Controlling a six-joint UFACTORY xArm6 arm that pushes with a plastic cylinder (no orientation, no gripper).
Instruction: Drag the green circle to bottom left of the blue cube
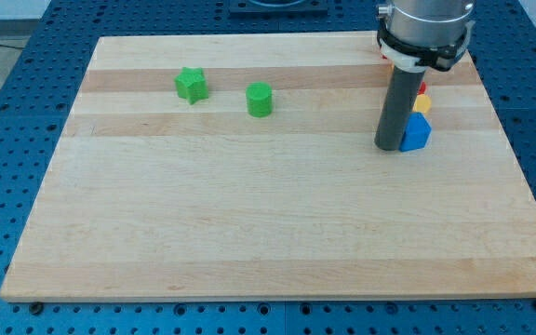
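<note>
The green circle (pixel 260 99), a short green cylinder, stands on the wooden board (pixel 268 223) toward the view's upper middle. A blue block (pixel 418 132) sits at the view's upper right. My tip (pixel 388 147) rests on the board right beside the blue block's left side, touching or nearly touching it. The rod hides part of the blocks behind it. The green circle is far to the left of my tip.
A green star (pixel 191 85) lies left of the green circle. A yellow block (pixel 422 103) and a red block (pixel 423 87) sit just above the blue block, partly hidden by the rod. Blue perforated table (pixel 7 140) surrounds the board.
</note>
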